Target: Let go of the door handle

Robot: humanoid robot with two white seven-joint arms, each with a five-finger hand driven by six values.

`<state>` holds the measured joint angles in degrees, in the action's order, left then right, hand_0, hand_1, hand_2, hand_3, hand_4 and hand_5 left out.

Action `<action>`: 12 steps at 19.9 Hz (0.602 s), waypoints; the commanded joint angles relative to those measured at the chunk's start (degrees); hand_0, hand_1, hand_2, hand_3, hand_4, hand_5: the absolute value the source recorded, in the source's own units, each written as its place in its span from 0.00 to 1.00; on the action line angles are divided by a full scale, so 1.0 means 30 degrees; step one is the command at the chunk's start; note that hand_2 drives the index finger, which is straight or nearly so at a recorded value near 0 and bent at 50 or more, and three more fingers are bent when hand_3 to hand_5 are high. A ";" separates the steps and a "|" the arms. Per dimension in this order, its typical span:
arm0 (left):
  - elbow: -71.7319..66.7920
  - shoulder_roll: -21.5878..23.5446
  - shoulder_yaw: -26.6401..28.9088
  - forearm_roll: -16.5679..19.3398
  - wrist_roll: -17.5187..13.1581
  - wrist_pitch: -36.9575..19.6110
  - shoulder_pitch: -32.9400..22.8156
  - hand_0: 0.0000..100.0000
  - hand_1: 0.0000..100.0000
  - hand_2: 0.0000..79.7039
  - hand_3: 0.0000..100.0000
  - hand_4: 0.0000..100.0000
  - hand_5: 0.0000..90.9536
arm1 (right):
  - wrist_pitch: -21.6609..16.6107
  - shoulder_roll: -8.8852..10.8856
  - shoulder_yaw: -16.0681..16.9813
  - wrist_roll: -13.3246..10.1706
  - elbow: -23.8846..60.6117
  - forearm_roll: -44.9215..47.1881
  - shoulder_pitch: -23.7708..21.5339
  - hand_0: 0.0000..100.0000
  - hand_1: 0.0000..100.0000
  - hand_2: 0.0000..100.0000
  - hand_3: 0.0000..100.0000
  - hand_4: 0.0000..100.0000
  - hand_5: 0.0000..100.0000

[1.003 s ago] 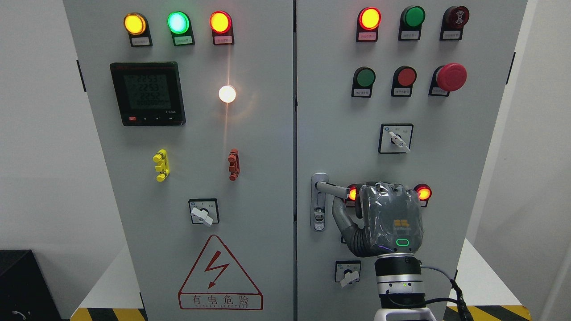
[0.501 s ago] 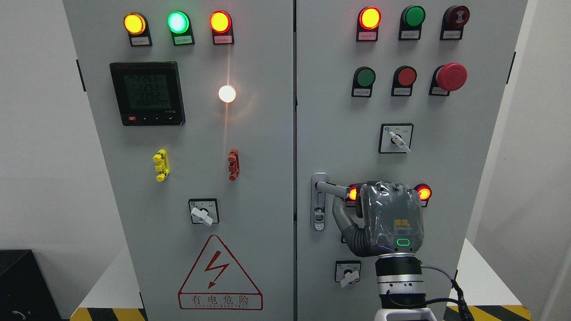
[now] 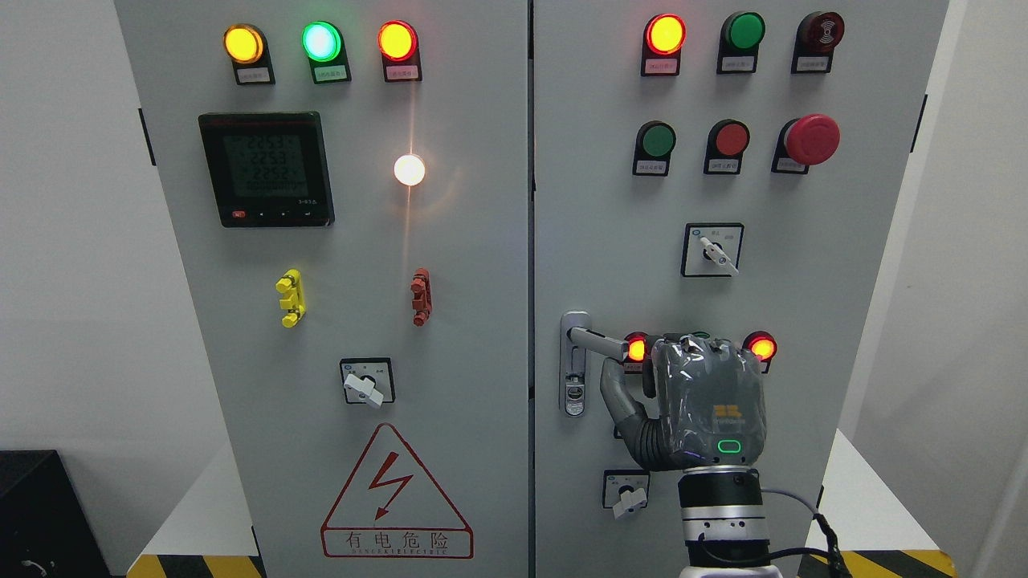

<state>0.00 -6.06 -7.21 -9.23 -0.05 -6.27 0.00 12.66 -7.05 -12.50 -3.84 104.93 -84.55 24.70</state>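
one hand in my view, the right hand [image 3: 707,401], at 5 o'clock, fingers curled beside the door handle [image 3: 598,343].

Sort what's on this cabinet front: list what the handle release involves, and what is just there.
Involved:
- right hand, its thumb under the lever
- door handle, lever turned out to the right
- right cabinet door

Just there:
- red mushroom stop button
- digital meter
- indicator lamps, e.g. the lit green one
- rotary selector switches, e.g.
- electric hazard sign

The single head view faces the grey cabinet [image 3: 450,241] straight on, close enough to crop its edges.
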 commanded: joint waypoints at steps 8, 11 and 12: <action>-0.0557 0.0000 0.0000 0.0001 0.0016 0.0009 0.0498 0.12 0.56 0.00 0.00 0.00 0.00 | -0.0644 0.0212 0.0035 -0.0154 0.1847 0.0117 -0.2048 0.53 0.40 0.72 0.93 0.90 0.97; -0.0557 0.0000 0.0000 0.0001 0.0016 0.0009 0.0498 0.12 0.56 0.00 0.00 0.00 0.00 | -0.1522 0.0183 0.0852 -0.0330 0.2579 0.0176 -0.2926 0.53 0.39 0.65 0.84 0.84 0.88; -0.0557 0.0000 0.0000 0.0001 0.0016 0.0009 0.0498 0.12 0.56 0.00 0.00 0.00 0.00 | -0.2019 0.0183 0.1262 -0.0330 0.2784 0.0379 -0.3219 0.53 0.39 0.63 0.82 0.82 0.84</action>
<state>0.00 -6.06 -7.21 -9.23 -0.05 -6.27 0.00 9.09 -6.68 -11.98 -4.44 108.40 -84.13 18.94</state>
